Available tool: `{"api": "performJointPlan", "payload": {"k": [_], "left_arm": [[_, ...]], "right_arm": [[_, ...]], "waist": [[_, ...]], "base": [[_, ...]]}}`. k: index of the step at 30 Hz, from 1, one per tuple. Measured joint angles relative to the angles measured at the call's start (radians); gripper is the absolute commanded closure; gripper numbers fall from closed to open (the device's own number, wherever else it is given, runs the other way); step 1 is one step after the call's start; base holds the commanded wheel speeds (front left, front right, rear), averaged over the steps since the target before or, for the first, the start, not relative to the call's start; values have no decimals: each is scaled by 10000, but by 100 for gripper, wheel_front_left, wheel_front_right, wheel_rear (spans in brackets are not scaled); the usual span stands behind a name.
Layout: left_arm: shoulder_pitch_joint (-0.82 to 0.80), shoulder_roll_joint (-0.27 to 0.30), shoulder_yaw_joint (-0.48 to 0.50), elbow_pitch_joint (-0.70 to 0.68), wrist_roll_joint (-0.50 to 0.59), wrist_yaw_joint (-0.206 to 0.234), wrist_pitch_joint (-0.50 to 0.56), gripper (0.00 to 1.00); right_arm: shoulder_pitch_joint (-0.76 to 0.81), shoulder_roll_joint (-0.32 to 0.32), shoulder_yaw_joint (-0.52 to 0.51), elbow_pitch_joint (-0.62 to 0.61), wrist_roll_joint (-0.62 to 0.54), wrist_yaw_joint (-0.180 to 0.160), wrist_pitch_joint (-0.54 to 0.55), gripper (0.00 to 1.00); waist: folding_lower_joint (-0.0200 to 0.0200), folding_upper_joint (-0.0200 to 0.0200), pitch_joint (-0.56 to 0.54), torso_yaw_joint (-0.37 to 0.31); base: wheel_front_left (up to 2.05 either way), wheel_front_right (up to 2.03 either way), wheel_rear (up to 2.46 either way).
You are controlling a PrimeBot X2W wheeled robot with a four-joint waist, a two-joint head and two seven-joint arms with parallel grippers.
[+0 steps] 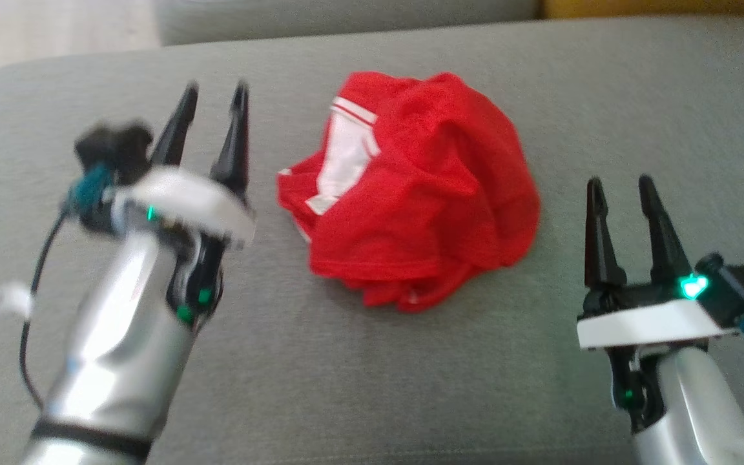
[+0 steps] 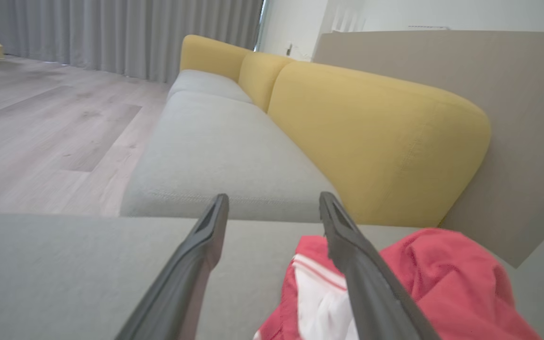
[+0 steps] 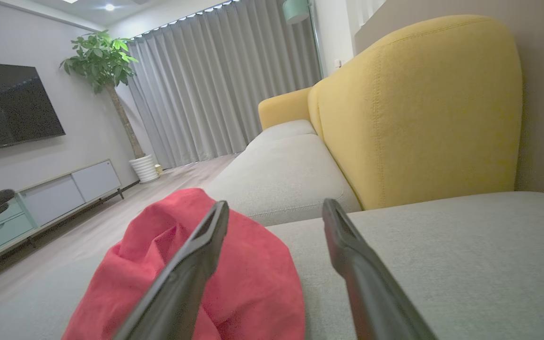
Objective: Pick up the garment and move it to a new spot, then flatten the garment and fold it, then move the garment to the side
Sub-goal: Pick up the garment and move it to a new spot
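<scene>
Between left tool (image 1: 216, 90) and right tool (image 1: 620, 184), both wide, the garment (image 1: 423, 194) lies bunched (TV (image 3: 7, 108) in right wrist view).

Garment (image 1: 411, 194) lies on cushion (image 1: 411, 387) between left tool (image 1: 216, 90) and right tool (image 1: 620, 184), seemingly apart.

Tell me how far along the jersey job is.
Done: nothing certain; the jersey lies in a crumpled heap on the grey cushion. In hand: nothing; the left gripper and right gripper stand open and empty on either side of it. Left: flattening, folding, moving it aside.
</scene>
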Motion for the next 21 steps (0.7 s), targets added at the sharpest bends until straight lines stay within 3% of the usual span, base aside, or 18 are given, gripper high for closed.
{"api": "performJointPlan", "payload": {"k": [6, 13, 21], "left_arm": [[2264, 309, 232, -813, -56, -48, -17, 0], [4612, -67, 1127, -2042, 284, 100, -19, 0], [4774, -568, 1791, -2357, 644, -134, -19, 0]], "right_arm": [[612, 4, -178, 132, -142, 0, 4, 0], [930, 10, -240, 171, -142, 0, 50, 0], [968, 10, -199, 128, -151, 0, 153, 0]], "waist": [[0, 0, -522, 906], [0, 0, -1067, 1524], [0, 0, -1053, 1469]], "base": [[0, 0, 0], [0, 0, 0], [0, 0, 0]]}}
